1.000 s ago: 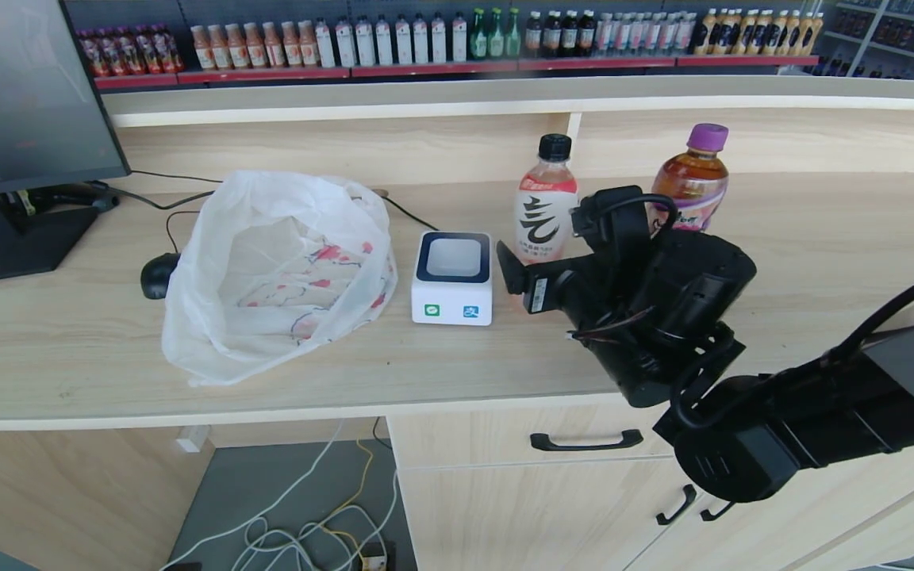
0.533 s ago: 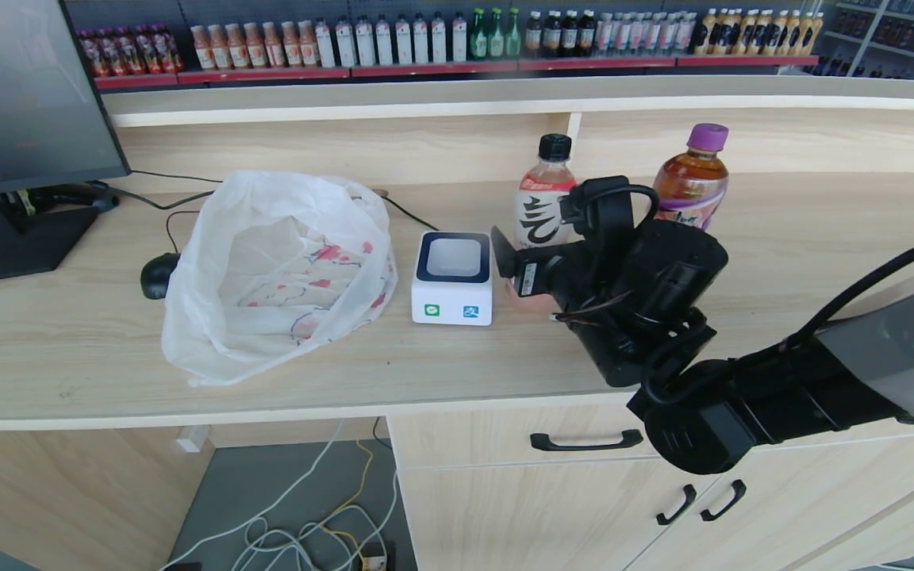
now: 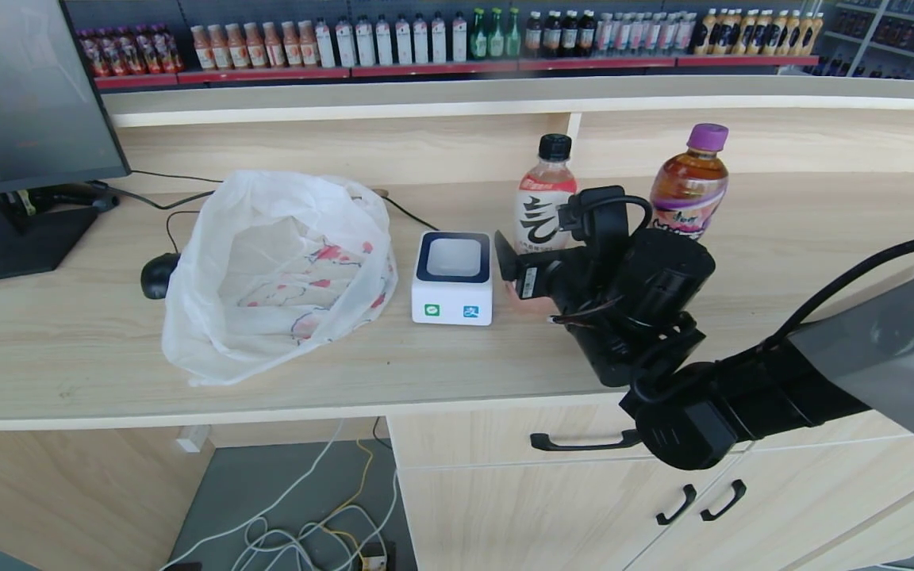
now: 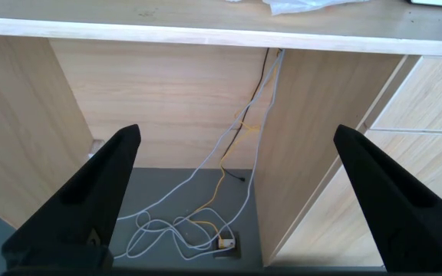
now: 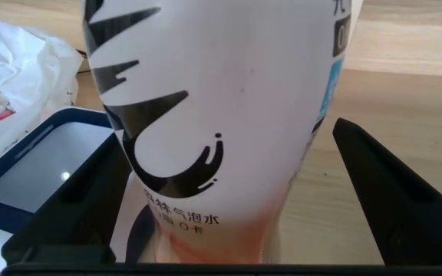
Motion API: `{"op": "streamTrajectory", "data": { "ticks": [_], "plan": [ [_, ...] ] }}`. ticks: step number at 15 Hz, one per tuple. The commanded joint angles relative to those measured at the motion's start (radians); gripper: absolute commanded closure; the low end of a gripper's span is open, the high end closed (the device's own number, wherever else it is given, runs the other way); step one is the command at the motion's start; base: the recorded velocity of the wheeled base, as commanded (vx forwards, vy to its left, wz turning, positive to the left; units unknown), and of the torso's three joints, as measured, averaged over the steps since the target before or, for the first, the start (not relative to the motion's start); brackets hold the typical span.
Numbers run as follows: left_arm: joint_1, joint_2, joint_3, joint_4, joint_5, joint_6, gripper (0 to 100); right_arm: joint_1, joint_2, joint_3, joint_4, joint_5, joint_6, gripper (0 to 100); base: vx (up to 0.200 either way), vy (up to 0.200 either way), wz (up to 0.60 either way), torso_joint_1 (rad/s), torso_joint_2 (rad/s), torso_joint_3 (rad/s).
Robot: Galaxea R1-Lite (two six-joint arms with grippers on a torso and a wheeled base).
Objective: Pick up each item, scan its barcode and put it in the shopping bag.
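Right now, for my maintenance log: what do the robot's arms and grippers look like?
The right arm is black, with bulky rounded joint housings, looping black cables, thin reddish wires, a small white label and a grey outer shell. Both the left gripper and right gripper have plain black, wedge-shaped fingers.

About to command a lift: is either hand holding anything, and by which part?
Nothing is held yet. The right hand straddles the lower body of the black-capped bottle, open and not closed on it. The left hand is open and empty.
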Motion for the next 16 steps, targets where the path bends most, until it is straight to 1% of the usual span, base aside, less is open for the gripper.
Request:
{"op": "streamTrajectory", "data": {
  "ticks": [1,11,12,16],
  "plan": [
    [0.000,0.001,0.000,0.000,0.000,0.000,0,-0.009,0.013,-0.012,-0.001,0.001,0.000,0,0.000,0.000,0.00,0.000,0.00,0.000],
    [0.000,0.000,0.000,0.000,0.000,0.000,0,-0.012,0.058,-0.070,-0.027,0.001,-0.009,0,0.000,0.000,0.00,0.000,0.00,0.000],
    [0.000,0.001,0.000,0.000,0.000,0.000,0,-0.012,0.058,-0.075,-0.029,0.001,-0.009,100,0.000,0.000,0.00,0.000,0.00,0.000],
    [0.000,0.001,0.000,0.000,0.000,0.000,0,-0.012,0.053,-0.079,-0.035,0.001,-0.009,100,0.000,0.000,0.00,0.000,0.00,0.000]
  ]
}}
